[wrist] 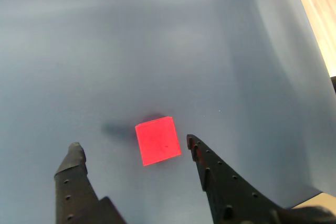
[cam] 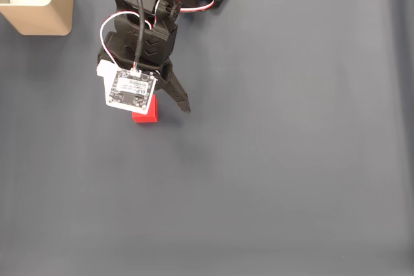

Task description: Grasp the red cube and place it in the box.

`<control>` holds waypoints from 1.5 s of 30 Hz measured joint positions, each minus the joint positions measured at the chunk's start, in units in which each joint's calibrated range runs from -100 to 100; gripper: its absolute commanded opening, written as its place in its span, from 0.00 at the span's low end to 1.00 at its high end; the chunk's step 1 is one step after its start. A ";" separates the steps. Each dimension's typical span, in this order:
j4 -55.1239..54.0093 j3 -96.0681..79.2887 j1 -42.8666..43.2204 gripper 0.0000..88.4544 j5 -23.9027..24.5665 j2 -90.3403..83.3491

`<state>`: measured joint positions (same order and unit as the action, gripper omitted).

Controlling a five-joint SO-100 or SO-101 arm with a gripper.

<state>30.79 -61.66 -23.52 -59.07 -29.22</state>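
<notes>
One red cube [wrist: 157, 141] lies on the mat between the fingertips | gripper [wrist: 134, 148] spread wide, holding nothing | box [cam: 40, 6] well apart

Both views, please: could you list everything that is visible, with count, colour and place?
red cube: one, bright red, on the mat between the open gripper fingers.
box: one, tan with white padding inside, top-left corner of the fixed view.
mat: one, dark grey-blue, covering the table.
table edge: light wood, top right in the wrist view.
arm: one, black, with red and white wires and a white board.
gripper: one, black, open around the cube.
</notes>
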 measured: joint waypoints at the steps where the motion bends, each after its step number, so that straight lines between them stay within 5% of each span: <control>1: -0.24 0.00 0.00 0.50 0.00 0.00; 45: -7.08 0.09 0.82 0.50 0.88 9.21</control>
<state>23.71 -61.57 -22.70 -58.19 -20.02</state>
